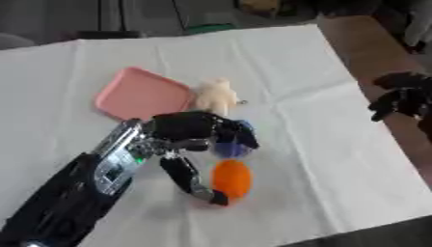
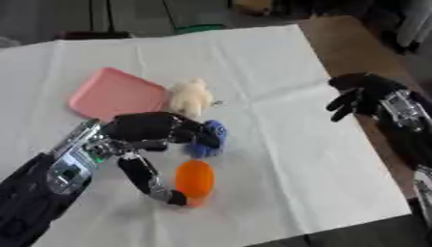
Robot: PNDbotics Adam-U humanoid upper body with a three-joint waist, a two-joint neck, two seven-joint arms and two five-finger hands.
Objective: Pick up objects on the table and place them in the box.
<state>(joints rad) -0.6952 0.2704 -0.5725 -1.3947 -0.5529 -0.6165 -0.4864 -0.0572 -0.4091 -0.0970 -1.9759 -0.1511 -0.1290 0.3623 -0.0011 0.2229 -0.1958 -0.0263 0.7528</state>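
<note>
White cloth (image 1: 320, 144) covers table; brown tabletop (image 1: 363, 48) bare along right edge. Left hand (image 2: 156, 132) spread wide over orange object (image 2: 194, 179), thumb touching it, fingertips by blue object (image 2: 209, 137). Beyond: cream toy (image 1: 217, 96), pink tray (image 1: 139, 94); right hand (image 2: 363, 96) hangs w/ fingers relaxed at right edge.

left arm (image 1: 59, 202): black shell, silver wrist section, small green light on it
left hand (image 1: 190, 130): black palm, silver-and-black segmented fingers, dark tips
right hand (image 2: 364, 94): black, glove-like
right forearm (image 2: 403, 113): silver panel on black casing
</note>
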